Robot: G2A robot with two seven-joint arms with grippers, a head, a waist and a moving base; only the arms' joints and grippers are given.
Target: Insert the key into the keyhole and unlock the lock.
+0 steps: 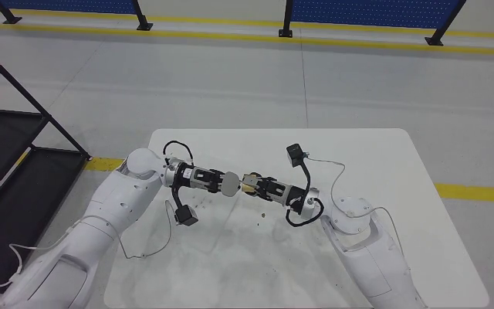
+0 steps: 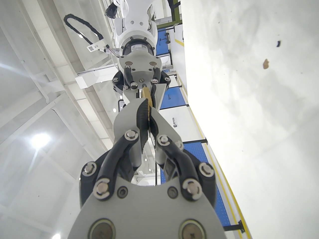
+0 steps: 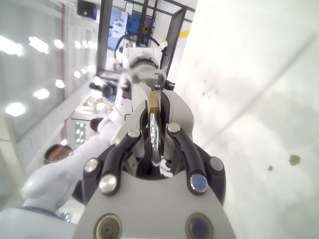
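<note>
Facing the lock [image 3: 154, 105], left tool's [image 2: 149, 111] pads [image 2: 142, 119] hide the key.

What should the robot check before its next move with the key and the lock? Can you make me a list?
1. Fingers of the right gripper clamp the lock: ok.
2. Fingers of the left gripper pinch the key: ok.
3. Both grippers meet tip to tip, in one line: ok.
4. Key fully inside the keyhole: cannot tell, the fingers hide it.
5. Lock held up off the table, free to turn: ok.
</note>
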